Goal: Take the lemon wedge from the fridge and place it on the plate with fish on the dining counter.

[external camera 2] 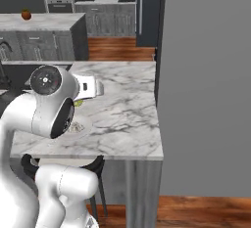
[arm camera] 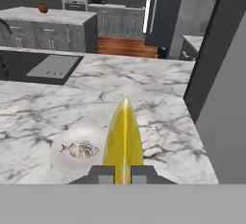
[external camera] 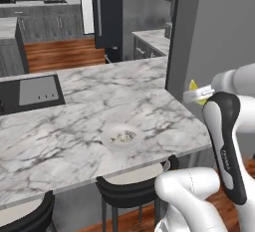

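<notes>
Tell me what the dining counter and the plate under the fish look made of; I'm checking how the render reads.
The dining counter looks like polished marble: white with branching grey veins and a soft sheen, though it could be an imitation. The plate with fish looks like glazed ceramic, judging by its plain whitish, smooth, shallow, rimmed form; its finish is too blurred to be sure.

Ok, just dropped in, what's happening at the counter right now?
The gripper is shut on the lemon wedge, carrying it above the dining counter. The plate with fish sits on the marble near the front edge, a little to the left in the hand view. The wedge is not yet on the plate.
</notes>
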